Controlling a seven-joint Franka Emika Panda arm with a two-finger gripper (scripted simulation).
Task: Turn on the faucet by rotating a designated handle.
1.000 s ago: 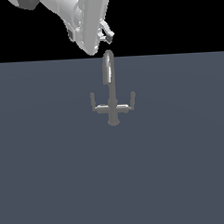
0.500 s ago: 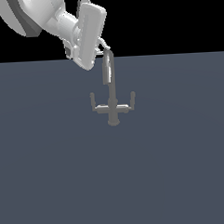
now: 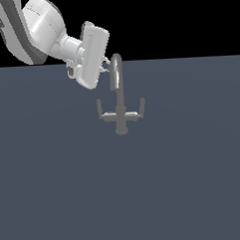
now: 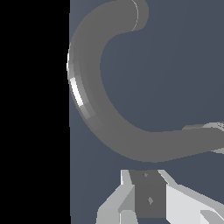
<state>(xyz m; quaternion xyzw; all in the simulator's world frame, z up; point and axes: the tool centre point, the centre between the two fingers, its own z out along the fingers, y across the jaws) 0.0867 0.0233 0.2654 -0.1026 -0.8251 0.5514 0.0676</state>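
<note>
Fingertips of the white end effector [image 4: 148,192] fill the near edge of the wrist view, with only a grey pad and pale finger bodies showing, so I cannot tell whether it is spread or closed. Just beyond them curves the thick arched spout of the small grey metal faucet [image 4: 94,113], very close but apparently not touching.

From the exterior view, the end effector [image 3: 105,68] sits just beside the top of the spout, on the exterior view's left, high above the crossbar. The faucet [image 3: 120,109] stands upright on the dark blue-grey tabletop [image 3: 55,185], its long axis vertical. The two short upright lever rods lie below the end effector: the nearer rod [image 3: 99,107] on the exterior view's left, the farther rod [image 3: 141,105] beyond the spout. Reaching either likely means coming down past the arch.

Fingers poke out from behind the white wrist housing in the exterior view, and which rod is designated is not marked.
</note>
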